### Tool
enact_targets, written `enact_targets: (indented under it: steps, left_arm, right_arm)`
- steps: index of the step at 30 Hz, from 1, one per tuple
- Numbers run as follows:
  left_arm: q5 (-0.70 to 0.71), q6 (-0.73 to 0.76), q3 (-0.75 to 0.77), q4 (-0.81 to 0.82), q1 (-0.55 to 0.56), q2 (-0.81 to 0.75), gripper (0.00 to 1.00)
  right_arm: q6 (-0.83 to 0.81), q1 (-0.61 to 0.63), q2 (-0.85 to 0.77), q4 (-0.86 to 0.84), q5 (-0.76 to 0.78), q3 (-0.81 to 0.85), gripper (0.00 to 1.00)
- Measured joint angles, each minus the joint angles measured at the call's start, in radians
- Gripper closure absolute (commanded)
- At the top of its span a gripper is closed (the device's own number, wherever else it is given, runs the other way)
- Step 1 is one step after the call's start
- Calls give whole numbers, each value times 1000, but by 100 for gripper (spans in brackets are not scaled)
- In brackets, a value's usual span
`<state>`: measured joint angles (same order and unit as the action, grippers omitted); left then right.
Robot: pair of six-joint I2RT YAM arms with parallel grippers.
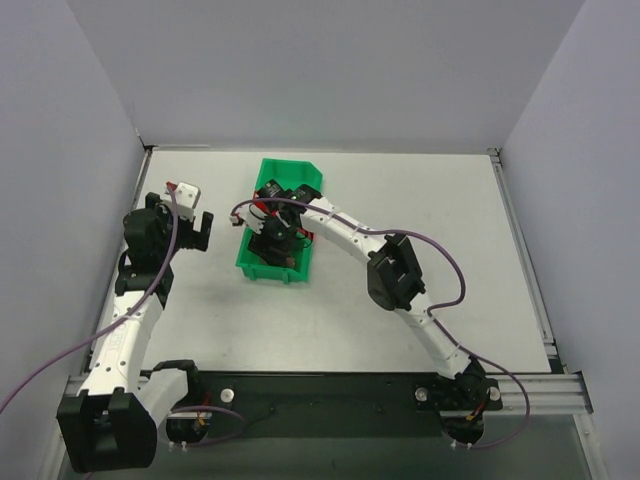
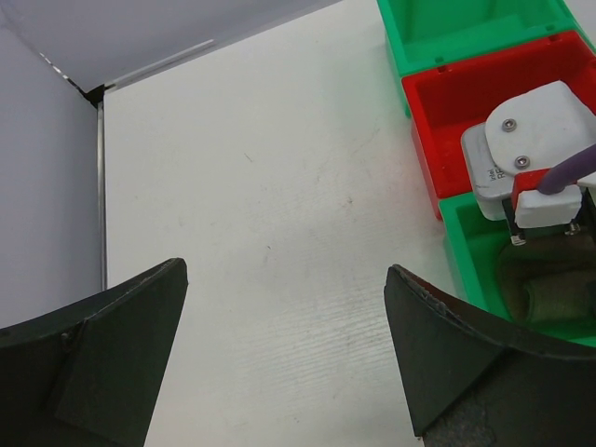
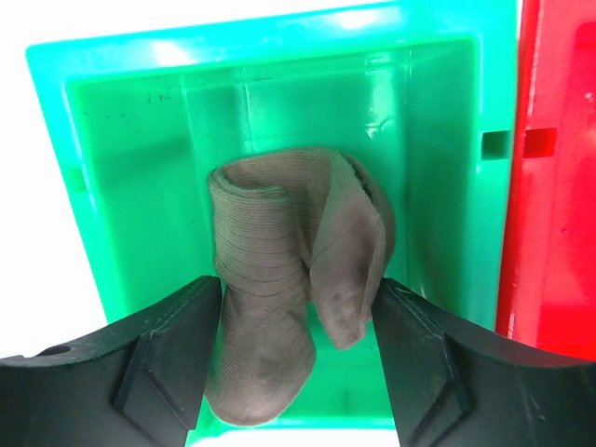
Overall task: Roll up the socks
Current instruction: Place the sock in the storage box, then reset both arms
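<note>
The tan-brown sock (image 3: pixel 289 279) is folded into a loose roll in the near green bin (image 3: pixel 121 186). No maroon cuff shows. My right gripper (image 3: pixel 296 326) reaches down into that bin, and its two black fingers straddle the sock, opening. From above, the right gripper (image 1: pixel 272 242) sits over the bin row and a bit of sock (image 1: pixel 285 262) shows below it. The left wrist view shows the sock (image 2: pixel 549 289) under the right arm's white wrist (image 2: pixel 526 154). My left gripper (image 2: pixel 284 345) is open and empty above the table, left of the bins (image 1: pixel 190 235).
Three small bins stand in a row: a far green one (image 1: pixel 290 178), a red one (image 2: pixel 447 102) in the middle, and the near green one (image 1: pixel 262 270). The red bin (image 3: pixel 549 233) adjoins the sock's bin. White walls enclose the table's back and sides.
</note>
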<state>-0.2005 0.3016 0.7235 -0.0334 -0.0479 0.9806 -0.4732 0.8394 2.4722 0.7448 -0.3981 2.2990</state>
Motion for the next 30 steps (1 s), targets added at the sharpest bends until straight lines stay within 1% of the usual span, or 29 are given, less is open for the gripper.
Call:
enact_targets:
  steps: [3,6,8,9,10,11,15,20,24,30]
  left_arm:
    - [-4,-1,0,0,0,0,3]
    - [-8,-1,0,0,0,0,3]
    - [-13,-1,0,0,0,0,3]
    - [-16,0,0,0,0,0,3]
    - [-19,0,0,0,0,0,3]
    - [-23,0,0,0,0,1,3]
    - [-60,2,8,-24,0,15,3]
    - [-122,10,29,-80,0,39,3]
    - [-171,15,52,-125,0,39,3]
    - [-251,26,105,-197,0,15,3]
  right_arm:
    - [0,0,-11,2,7,0,32]
    - [-2,0,-34,14,14,0,27]
    - [-3,1,-58,24,21,0,21]
    - [-4,1,-74,29,26,0,18]
    - [-3,1,-95,33,32,0,12]
    - [-3,2,-116,37,40,0,0]
    - [2,0,-259,37,87,-50,0]
    - [27,-23,-539,12,135,-254,0]
    - [50,-83,-784,-1,181,-452,0]
    - [97,-270,-1151,-63,182,-797,0]
